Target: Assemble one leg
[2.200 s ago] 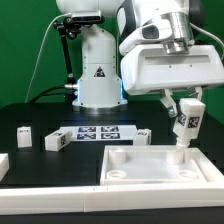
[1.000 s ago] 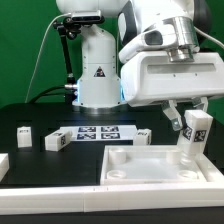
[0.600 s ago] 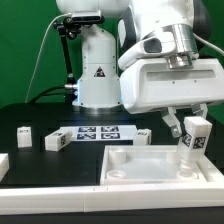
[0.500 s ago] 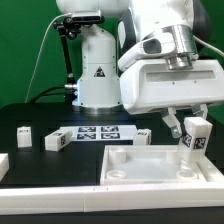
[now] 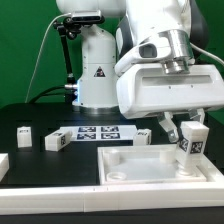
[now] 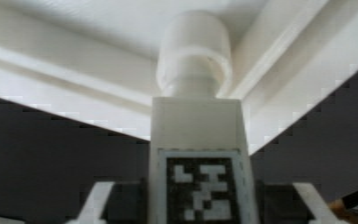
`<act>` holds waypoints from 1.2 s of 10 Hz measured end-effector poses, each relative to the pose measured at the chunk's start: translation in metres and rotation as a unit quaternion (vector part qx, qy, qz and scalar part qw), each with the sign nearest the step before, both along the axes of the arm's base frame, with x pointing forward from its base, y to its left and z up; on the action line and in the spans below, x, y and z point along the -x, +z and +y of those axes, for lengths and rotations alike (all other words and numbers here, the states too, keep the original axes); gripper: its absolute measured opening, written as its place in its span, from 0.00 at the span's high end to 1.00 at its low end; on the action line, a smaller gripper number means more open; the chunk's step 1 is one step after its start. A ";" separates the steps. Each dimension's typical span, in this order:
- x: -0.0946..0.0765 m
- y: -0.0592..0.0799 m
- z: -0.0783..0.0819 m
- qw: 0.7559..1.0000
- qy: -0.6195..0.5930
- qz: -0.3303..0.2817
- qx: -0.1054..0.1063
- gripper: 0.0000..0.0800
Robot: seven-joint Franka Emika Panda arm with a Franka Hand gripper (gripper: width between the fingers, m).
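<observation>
Exterior view: my pincer (image 5: 189, 128) is clamped on the leg (image 5: 190, 146), which I hold upright over the white square part (image 5: 150, 168), at its near corner on the exterior view's right. On the table (image 5: 30, 160), the marker board (image 5: 100, 132) and three spare blocks (image 5: 55, 140) lie beyond that part.

Wrist view: the leg (image 6: 202, 130) shows its tagged face, and its round end points into that part's (image 6: 69, 60) rimmed corner. I cannot tell whether they touch.

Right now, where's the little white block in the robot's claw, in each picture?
Exterior view: the leg hangs in the gripper at the exterior view's right, at the white tray corner.
Wrist view: the leg fills the middle, peg end pointing at the white tray.
Shared landmark: the white tray's raised rim.
</observation>
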State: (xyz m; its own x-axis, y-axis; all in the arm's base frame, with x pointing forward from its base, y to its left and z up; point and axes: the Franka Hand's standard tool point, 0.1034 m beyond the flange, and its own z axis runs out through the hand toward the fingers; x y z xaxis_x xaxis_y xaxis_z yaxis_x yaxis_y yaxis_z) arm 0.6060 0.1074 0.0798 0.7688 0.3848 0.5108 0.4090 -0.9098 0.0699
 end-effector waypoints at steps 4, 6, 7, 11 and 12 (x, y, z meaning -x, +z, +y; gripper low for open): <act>0.003 -0.009 -0.002 1.000 -0.005 -0.009 -0.003 0.64; 0.009 -0.011 -0.005 1.000 -0.010 -0.016 -0.006 0.64; 0.008 -0.011 -0.005 1.000 -0.009 -0.016 -0.005 0.64; 0.008 -0.011 -0.005 1.000 -0.009 -0.015 -0.005 0.26; 0.008 -0.011 -0.005 1.000 -0.009 -0.015 -0.005 0.20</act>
